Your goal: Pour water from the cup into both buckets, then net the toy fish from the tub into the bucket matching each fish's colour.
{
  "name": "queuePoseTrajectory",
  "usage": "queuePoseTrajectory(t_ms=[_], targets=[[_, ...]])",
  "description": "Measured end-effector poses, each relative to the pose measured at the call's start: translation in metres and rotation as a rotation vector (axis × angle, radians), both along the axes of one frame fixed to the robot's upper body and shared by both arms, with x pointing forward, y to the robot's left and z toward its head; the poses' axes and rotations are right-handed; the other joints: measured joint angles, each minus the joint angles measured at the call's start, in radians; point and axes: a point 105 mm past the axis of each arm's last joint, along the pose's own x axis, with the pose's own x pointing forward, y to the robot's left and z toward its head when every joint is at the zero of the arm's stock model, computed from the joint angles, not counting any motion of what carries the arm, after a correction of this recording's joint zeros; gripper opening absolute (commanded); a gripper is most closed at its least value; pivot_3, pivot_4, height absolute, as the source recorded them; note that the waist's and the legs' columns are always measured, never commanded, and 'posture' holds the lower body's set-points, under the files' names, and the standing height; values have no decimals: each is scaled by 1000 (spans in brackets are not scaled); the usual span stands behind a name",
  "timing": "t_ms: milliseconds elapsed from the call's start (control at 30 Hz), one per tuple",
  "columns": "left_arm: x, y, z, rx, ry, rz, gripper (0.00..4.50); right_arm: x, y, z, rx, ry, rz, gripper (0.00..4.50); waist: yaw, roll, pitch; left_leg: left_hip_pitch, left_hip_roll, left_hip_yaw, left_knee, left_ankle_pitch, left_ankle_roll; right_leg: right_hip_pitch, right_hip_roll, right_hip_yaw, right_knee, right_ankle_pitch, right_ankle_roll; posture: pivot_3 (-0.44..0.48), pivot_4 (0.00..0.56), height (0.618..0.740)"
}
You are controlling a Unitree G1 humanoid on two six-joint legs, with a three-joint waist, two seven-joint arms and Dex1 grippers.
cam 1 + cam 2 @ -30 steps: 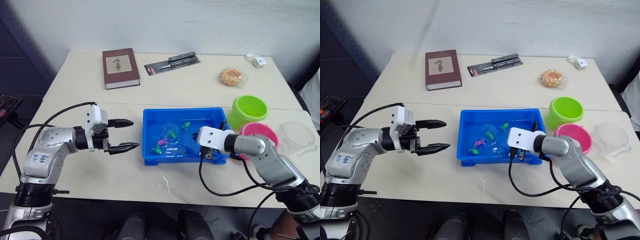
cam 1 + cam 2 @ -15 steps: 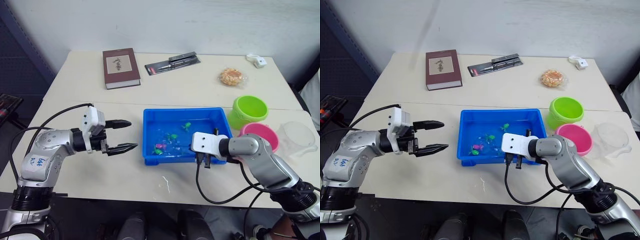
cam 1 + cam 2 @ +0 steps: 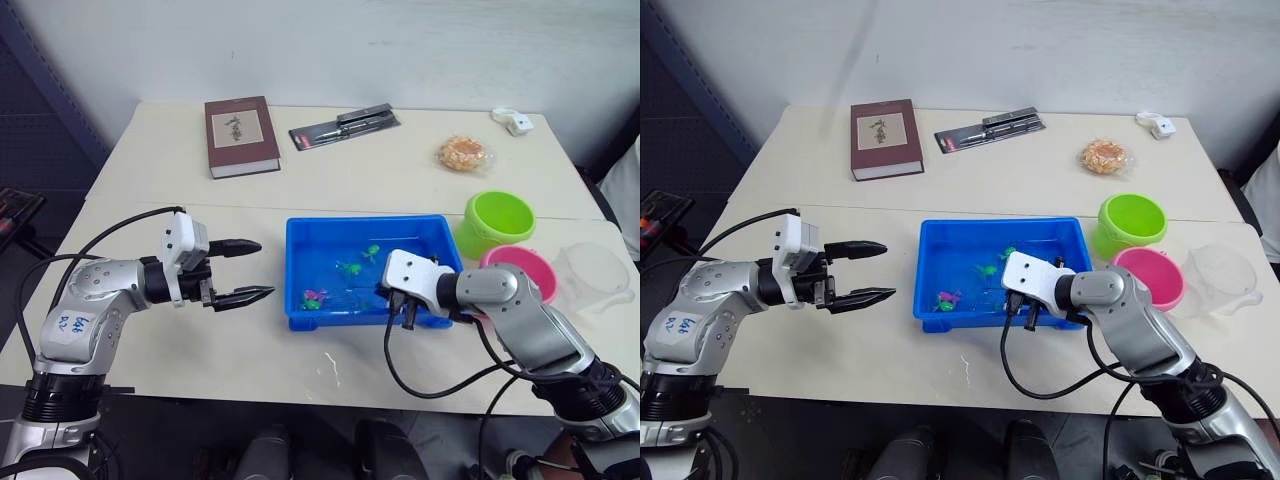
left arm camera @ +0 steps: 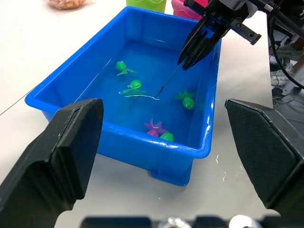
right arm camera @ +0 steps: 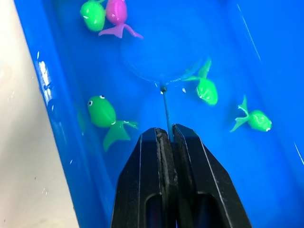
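This looks like a robot test room or lab rather than a home. Two plain cream tables (image 3: 400, 180) are pushed together against a bare white wall (image 3: 350, 50). Staged props lie along the far table's back edge: a maroon hardback book (image 3: 241, 135), a packaged tool (image 3: 345, 125) and a wrapped snack (image 3: 463, 153).

blue tub (image 3: 940, 243) mid-bench (image 3: 820, 190), fish inside; right pincer (image 3: 1025, 318) at its near rim; left pincer (image 3: 872, 270) parted, left of tub; green bucket (image 3: 1131, 225), pink bucket (image 3: 1149, 276), clear cup (image 3: 1222, 276) to the right
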Motion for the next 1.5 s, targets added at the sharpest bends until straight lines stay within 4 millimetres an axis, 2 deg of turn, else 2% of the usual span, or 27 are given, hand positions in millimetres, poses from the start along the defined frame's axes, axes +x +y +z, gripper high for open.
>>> queuePoseTrajectory(t_ms=[167,333,867,1067,1333,1500], targets=[[0,0,0,0,0,-1,4388,0,2,1,19,-1,3,0,0,0,0,0,0,0,0,0,0,0,0,0,0,0,0,0,150,738],[0,0,0,1,0,-3,4388,-3,-4,-5,-61,6,37,0,0,0,0,0,0,0,0,0,0,0,0,0,0,0,0,0,150,738],[-6,8,-7,56,21,-16,4388,-6,15,-1,-21,14,86,0,1,0,0,0,0,0,-1,0,0,0,0,0,0,0,0,0,150,738],[-6,8,-6,57,17,-18,4388,-7,23,-2,38,69,74,0,-2,0,0,0,0,0,-1,0,0,-1,0,0,0,0,0,0,150,738],[-5,8,-4,146,-9,-38,4388,-4,20,15,104,85,37,0,-1,0,0,0,0,0,-1,0,0,-1,0,0,0,0,0,0,150,738],[-5,4,-7,197,-11,-65,4388,-4,19,17,124,103,26,0,-1,0,0,0,0,0,-2,0,0,-1,0,0,-1,0,0,0,150,738]])
